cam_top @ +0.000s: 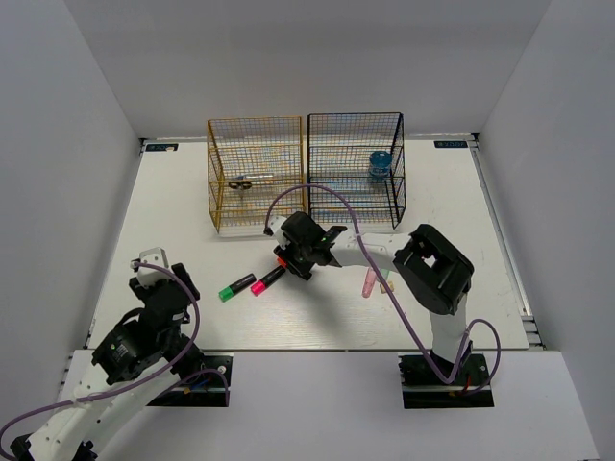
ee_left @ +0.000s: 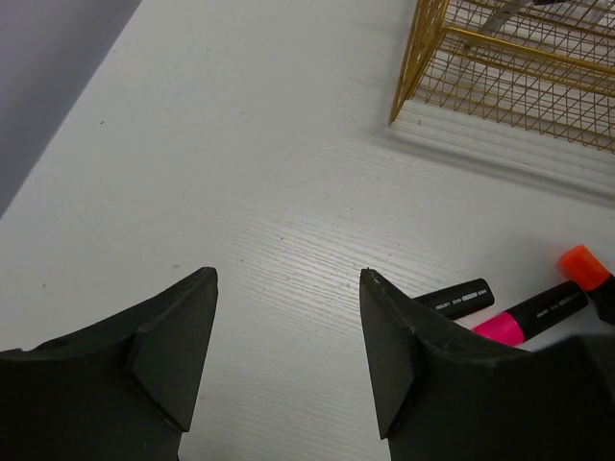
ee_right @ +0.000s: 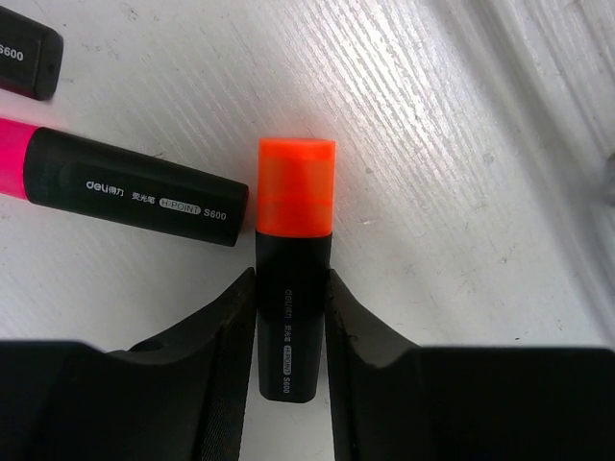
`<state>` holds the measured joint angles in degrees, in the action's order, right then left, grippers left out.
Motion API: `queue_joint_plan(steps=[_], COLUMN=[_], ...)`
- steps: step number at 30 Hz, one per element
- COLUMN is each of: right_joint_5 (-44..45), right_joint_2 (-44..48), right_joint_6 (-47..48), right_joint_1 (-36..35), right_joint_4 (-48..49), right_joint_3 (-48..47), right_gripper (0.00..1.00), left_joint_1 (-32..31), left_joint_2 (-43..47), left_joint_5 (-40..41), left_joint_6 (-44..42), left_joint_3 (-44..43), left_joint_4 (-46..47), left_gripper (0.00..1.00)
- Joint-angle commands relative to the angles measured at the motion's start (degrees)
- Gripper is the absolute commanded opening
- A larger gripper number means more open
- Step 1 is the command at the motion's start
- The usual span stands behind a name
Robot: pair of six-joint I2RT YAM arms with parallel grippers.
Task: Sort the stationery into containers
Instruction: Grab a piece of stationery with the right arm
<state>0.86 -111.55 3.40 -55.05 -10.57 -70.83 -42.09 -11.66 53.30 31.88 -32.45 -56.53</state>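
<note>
- On the pink highlighter (ee_right: pixel 135 187), white on its black barrel, I read "deli", some small characters I cannot make out, "H-POINT" in an outlined box, then "S600"
- On the orange highlighter (ee_right: pixel 293 288) print runs along the barrel; I can read only "S600" at its end
- On the black barrel end (ee_right: pixel 24 58) by the picture's top-left corner I read "S600"
- From my left wrist the barrels' white print is too small to read
- The small corner labels (cam_top: pixel 161 147) on the far table edge are too small to read
</note>
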Motion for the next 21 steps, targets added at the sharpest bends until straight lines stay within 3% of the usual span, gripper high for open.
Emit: queue_joint_plan(steps=[1,8,10,16,21], right_joint_5=[0.19,-0.25,-4.8,-11.84,-10.36], right_joint_2=[-2.45,5.37,8.09,13.28,13.03], right_joint_6=[1.87,7.04,8.54,20.22,31.1], right_joint_1=[-0.24,0.11,-0.06,0.2,0.29], right_joint_4=[-11.23,-15.18,-17.11,-18.87,-20.28], right_joint_3=[2.98,-2.1,-3.78,-11.61,-20.11], right_gripper=[0.0,0.0,0.0,0.0,0.0], left_joint_1=[0.07,0.07,0.07,0.16,0.16], left_joint_2=[-0.12,-2.31,-3.63,-8.1,-9.87], left_joint_5=[-1.0,-2.94,-3.46,-5.83,-7.07], left_joint_6=[-0.76,-1.64,-1.56,-2.61,-2.87], left_joint_3=[0.36,0.37,0.45,0.1,0.1], left_joint_4=[0.9,1.95,2.04,2.57,2.74], left_gripper=[0.71,0.71,0.71,0.71,0.71])
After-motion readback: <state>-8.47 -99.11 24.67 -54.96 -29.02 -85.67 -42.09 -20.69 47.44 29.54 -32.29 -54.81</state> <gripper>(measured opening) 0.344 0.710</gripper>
